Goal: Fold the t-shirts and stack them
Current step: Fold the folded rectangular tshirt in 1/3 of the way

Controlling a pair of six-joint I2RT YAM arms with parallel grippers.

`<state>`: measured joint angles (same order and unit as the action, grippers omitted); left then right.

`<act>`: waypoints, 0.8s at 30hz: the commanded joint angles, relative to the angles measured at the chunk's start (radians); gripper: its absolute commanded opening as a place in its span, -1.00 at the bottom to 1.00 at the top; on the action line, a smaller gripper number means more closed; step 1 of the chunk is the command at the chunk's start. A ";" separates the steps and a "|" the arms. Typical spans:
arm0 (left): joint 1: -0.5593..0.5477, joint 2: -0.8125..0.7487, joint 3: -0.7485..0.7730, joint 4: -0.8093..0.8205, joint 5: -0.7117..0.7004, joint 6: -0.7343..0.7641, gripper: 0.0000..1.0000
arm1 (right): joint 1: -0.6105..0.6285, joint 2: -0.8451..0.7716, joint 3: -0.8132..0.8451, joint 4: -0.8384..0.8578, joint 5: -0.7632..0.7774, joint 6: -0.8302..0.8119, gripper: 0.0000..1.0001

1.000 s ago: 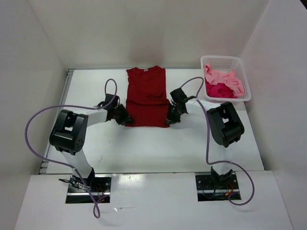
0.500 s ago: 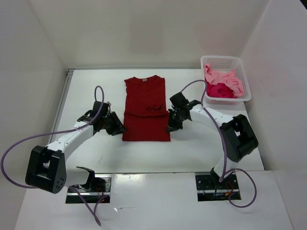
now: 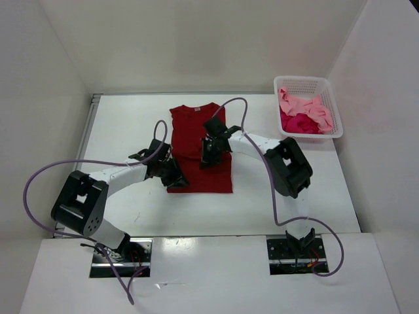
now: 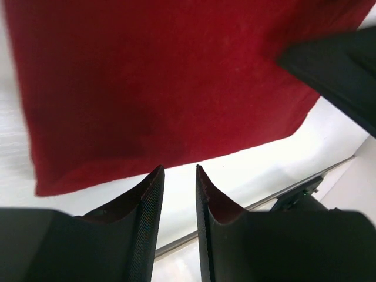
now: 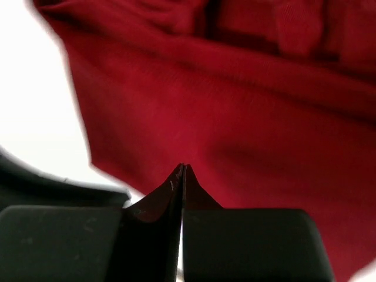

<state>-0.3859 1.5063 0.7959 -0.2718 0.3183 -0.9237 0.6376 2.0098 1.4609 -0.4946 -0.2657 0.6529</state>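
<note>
Hanging beside the red shirt (image 3: pixel 196 131), left gripper (image 4: pixel 179 171) is narrowly parted, empty; right gripper (image 5: pixel 183 168), over it, is closed.

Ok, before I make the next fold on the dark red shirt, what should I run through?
1. Left pincer free of cloth: ok. Its jaws stand slightly apart with nothing between them, at the near left corner of the dark red shirt.
2. Right pincer free of cloth: ok. It is shut over the shirt's middle, with no cloth pinched.
3. Shirt lying flat as a long strip: ok in the top view.
4. Pincers apart from each other: ok.
5. Other shirts folded: not ok. The light pink shirt and the magenta shirt lie bunched in the basket.
</note>
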 commanded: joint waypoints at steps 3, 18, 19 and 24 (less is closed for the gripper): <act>-0.015 0.020 -0.003 0.057 -0.034 -0.021 -0.29 | 0.002 0.081 0.133 0.014 0.083 -0.045 -0.98; 0.013 -0.126 0.034 -0.110 -0.084 0.017 -0.18 | -0.050 0.207 0.415 -0.056 0.177 -0.122 -0.98; 0.031 -0.155 0.034 -0.128 -0.084 0.028 -0.16 | -0.050 0.175 0.395 -0.056 0.163 -0.108 -0.96; 0.174 -0.228 -0.053 -0.185 -0.084 0.106 -0.13 | -0.070 -0.174 0.046 0.034 0.091 -0.047 -0.78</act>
<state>-0.2749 1.3140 0.7887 -0.3866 0.2466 -0.8810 0.5755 2.0846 1.6241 -0.4992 -0.1322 0.5739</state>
